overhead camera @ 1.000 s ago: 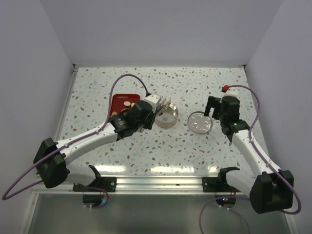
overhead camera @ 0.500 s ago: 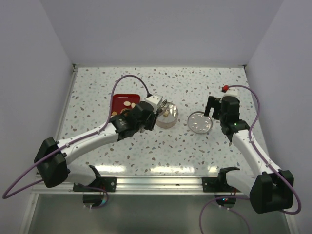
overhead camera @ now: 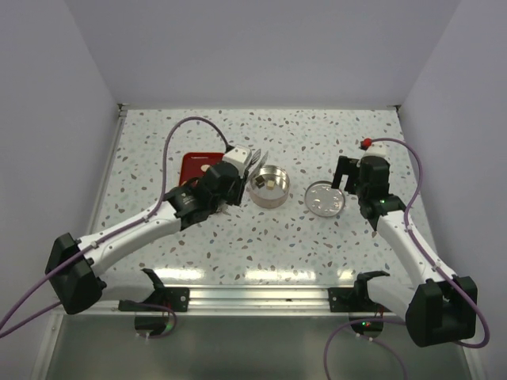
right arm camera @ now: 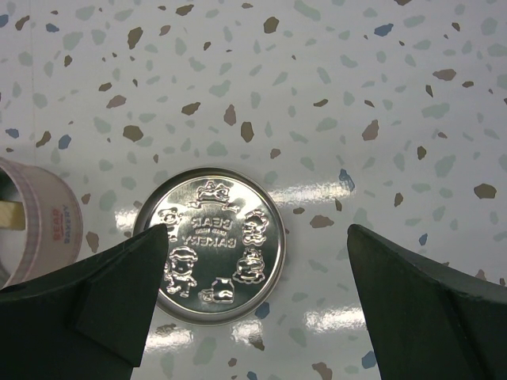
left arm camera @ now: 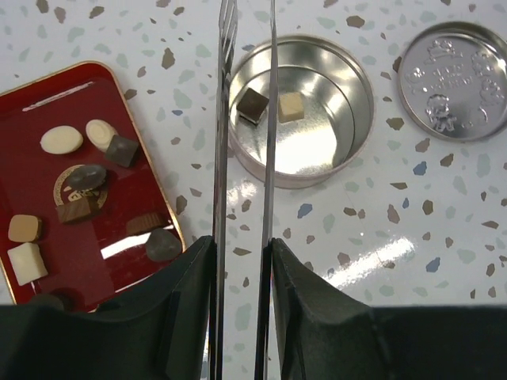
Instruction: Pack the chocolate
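your narrow, empty left end effector (left arm camera: 249,16) may clip the tin (left arm camera: 317,138) just right of its tips while heading for the chocolate (left arm camera: 85,176).

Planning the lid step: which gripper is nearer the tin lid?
Right. The right gripper hovers over the lid. The left gripper is at the far rim of the open tin, which sits between it and the lid.

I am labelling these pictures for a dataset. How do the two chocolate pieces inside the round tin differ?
The dark piece is dark brown; the light piece is pale tan. The dark piece lies close to the wall of the tin; the light piece lies beside it, further towards the middle. Both are small, squarish, and rest on the tin's floor.
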